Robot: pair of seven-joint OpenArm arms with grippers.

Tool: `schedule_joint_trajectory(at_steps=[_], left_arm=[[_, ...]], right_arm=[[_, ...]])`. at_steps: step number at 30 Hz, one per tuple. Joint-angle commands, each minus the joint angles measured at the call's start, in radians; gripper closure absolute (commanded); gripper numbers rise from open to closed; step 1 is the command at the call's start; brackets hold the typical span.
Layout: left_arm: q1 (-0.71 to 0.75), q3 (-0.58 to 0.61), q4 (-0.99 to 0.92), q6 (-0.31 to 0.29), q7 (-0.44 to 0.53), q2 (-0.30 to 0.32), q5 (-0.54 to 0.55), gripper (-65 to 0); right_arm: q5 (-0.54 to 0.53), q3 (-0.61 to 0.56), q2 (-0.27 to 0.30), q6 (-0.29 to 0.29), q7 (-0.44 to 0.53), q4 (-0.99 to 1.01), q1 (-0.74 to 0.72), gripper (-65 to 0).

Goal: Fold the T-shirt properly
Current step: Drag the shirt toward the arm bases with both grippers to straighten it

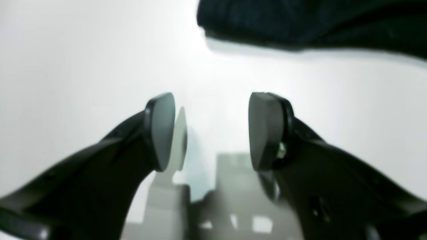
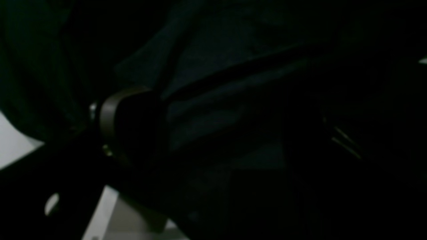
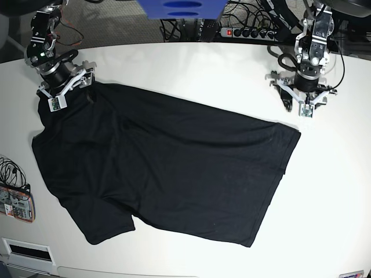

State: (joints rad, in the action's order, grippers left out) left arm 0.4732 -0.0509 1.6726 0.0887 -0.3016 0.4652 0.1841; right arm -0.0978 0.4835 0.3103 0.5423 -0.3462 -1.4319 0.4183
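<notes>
The black T-shirt [image 3: 168,168] lies spread out on the white table [image 3: 336,191], its long side slanting from upper left to lower right. My right gripper [image 3: 68,91] sits at the shirt's upper left corner. In the right wrist view dark cloth [image 2: 213,83] fills the frame. One of that gripper's fingers [image 2: 108,121] shows far to the left, so the jaws stand open with cloth between them. My left gripper [image 3: 301,107] rests over bare table just above the shirt's right corner. Its pads [image 1: 162,131] are apart with nothing between them, and the shirt's edge [image 1: 317,23] lies ahead.
A power strip [image 3: 249,33] and cables run along the table's far edge beside a blue object [image 3: 179,8]. A small circuit board [image 3: 15,202] and a white box [image 3: 26,252] sit at the near left. The table's front edge curves along the bottom.
</notes>
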Motion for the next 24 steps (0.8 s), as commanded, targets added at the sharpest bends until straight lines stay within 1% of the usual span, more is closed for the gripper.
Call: schedule_joint_trajectory(at_steps=[1,4,5,6,8,11,13,14,16,17,19,20,22,24], left_arm=[[0.002,0.003,0.041,-0.002,0.015,0.013,-0.001,-33.8],[0.002,0.023,0.06,-0.004,0.015,0.008,-0.011,-33.6],[0.0,0.032,0.06,-0.002,0.017,0.014,-0.047,-33.5],[0.0,0.032,0.062,-0.002,0.017,0.016,-0.11,-33.5],[-0.001,0.023,0.064,-0.002,0.02,0.013,-0.32,-33.5],[-0.021,0.023,0.064,-0.002,0.022,0.008,-0.679,-33.5],[-0.027,0.024,0.064,-0.002,0.023,0.008,-0.854,-33.5],[-0.029,0.027,0.064,-0.002,0.023,0.013,-0.903,-33.5],[-0.057,0.049,0.064,-0.01,0.026,0.019,-0.964,-33.7],[-0.08,0.084,0.06,-0.011,0.028,0.034,-0.989,-33.8],[-0.093,0.147,0.057,-0.017,0.026,0.093,-1.0,-33.9],[-0.097,0.176,0.057,-0.04,0.025,0.12,-0.998,-33.9],[-0.1,0.211,0.057,-0.12,0.023,0.165,-0.983,-33.9],[-0.123,0.22,0.059,-0.197,0.023,0.177,-0.975,-33.9]], right_arm=[[0.077,0.002,0.01,-0.014,-0.119,0.016,0.02,-56.8],[0.079,0.004,0.01,-0.014,-0.119,0.016,0.02,-56.8],[0.079,0.004,0.01,-0.014,-0.118,0.016,0.02,-56.8],[0.079,0.004,0.008,-0.014,-0.116,0.016,0.02,-56.8],[0.079,0.002,0.008,-0.014,-0.115,0.015,0.02,-56.8],[0.079,0.001,0.008,-0.014,-0.115,0.015,0.02,-56.8],[0.079,0.001,0.008,-0.014,-0.113,0.015,0.02,-56.8],[0.079,0.001,0.008,-0.014,-0.113,0.015,0.02,-56.8],[0.079,0.001,0.008,-0.014,-0.113,0.01,0.02,-56.8],[0.079,0.001,0.008,-0.014,-0.113,0.0,0.02,-56.8],[0.079,0.001,0.008,-0.014,-0.113,-0.031,0.02,-56.8],[0.079,0.001,0.008,-0.014,-0.115,-0.046,0.02,-56.8],[0.079,0.001,0.008,-0.014,-0.121,-0.077,0.02,-56.8],[0.079,0.001,0.008,-0.014,-0.123,-0.097,0.018,-56.8]])
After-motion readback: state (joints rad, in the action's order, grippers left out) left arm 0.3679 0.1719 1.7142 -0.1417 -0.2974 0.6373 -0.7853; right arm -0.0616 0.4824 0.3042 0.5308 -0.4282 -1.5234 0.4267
